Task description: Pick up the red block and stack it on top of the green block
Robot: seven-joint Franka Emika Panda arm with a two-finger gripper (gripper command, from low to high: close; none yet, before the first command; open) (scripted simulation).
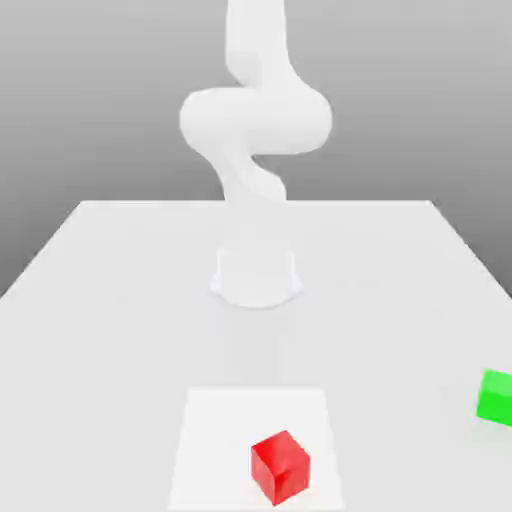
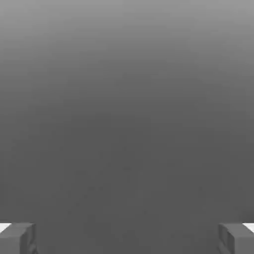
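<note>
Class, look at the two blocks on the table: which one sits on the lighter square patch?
The red block. It rests on the lighter square patch, while the green block sits on the plain table at the exterior view's right edge.

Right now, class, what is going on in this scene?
A white robot arm stands at the back of a white table. Its gripper is open and holds nothing. A red block sits on the table near the front, and a green block sits apart from it at the exterior view's right. Nothing has been picked up or stacked yet.
</note>
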